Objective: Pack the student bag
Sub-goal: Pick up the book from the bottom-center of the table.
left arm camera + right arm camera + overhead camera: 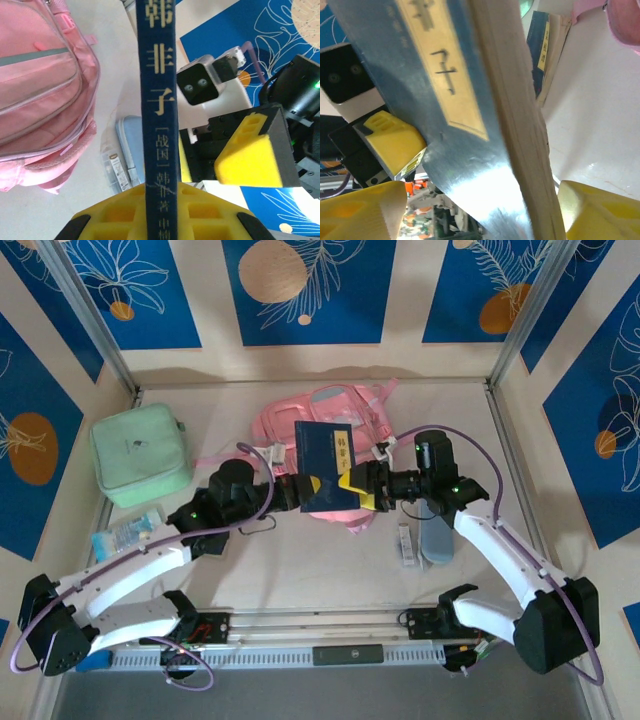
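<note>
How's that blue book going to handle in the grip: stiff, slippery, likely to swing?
Probably stiff: the blue book looks flat with the left gripper pinching only its spine end. Its cover shows glare in the right wrist view, so it is likely slick to grip. The thick page block suggests some weight; it may pivot in a one-sided pinch.

Both arms reach inward over the table's middle, wrists facing each other. The left gripper (312,488) clamps a book's (325,452) spine. The right gripper (352,490) straddles it, jaws apart, a gap beside one pad.
</note>
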`<state>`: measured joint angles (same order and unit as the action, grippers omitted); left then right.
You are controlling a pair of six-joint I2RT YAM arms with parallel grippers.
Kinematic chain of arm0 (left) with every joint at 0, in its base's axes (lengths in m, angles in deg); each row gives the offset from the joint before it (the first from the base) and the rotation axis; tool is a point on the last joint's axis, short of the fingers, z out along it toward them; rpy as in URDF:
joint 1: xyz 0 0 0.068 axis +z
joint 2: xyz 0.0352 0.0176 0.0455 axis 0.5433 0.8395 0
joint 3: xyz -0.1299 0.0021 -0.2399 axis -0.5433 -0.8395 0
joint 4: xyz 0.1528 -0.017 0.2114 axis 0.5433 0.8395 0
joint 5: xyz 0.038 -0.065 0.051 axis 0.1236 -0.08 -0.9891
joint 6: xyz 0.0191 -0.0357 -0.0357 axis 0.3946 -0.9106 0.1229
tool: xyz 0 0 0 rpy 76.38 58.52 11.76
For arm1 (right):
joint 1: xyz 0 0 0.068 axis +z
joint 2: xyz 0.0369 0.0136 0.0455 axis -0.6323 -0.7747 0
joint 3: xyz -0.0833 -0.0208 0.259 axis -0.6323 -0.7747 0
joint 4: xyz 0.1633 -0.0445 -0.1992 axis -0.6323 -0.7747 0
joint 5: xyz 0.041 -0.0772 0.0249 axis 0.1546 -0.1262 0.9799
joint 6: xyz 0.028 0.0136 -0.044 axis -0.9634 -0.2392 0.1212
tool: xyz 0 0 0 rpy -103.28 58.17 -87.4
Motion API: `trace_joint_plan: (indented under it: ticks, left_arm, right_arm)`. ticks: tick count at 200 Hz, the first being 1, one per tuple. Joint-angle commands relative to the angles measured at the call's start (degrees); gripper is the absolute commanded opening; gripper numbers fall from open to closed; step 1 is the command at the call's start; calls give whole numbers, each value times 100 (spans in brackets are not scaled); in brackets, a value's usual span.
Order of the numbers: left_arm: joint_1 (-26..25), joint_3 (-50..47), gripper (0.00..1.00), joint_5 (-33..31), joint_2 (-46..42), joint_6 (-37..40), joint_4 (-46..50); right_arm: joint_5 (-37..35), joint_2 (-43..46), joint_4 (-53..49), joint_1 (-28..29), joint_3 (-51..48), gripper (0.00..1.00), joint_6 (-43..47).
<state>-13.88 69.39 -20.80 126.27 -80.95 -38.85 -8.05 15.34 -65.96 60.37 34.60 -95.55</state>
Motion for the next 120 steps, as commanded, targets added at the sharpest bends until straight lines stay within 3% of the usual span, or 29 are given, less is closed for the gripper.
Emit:
trace_joint_plan:
  ticks: [1,43,65,97,120]
  left_arm:
    - [21,312,0,229,78,-227,-907]
    - [18,302,0,172,145,-249,-1026]
    - [26,318,0,-40,108,-62,-525]
    - [29,411,0,-354,-68,249,149]
    - [24,315,0,-314,-100,151,23]
  right_arm:
    - [493,-73,596,106,-103,84,-579]
    - [555,-40,1049,144,-137,88,-1023]
    - [770,176,1704,19,-344,88,-1421]
    - [522,724,912,-236,-359,84,-1057]
    - [683,885,1550,-392,-623,82,-1507]
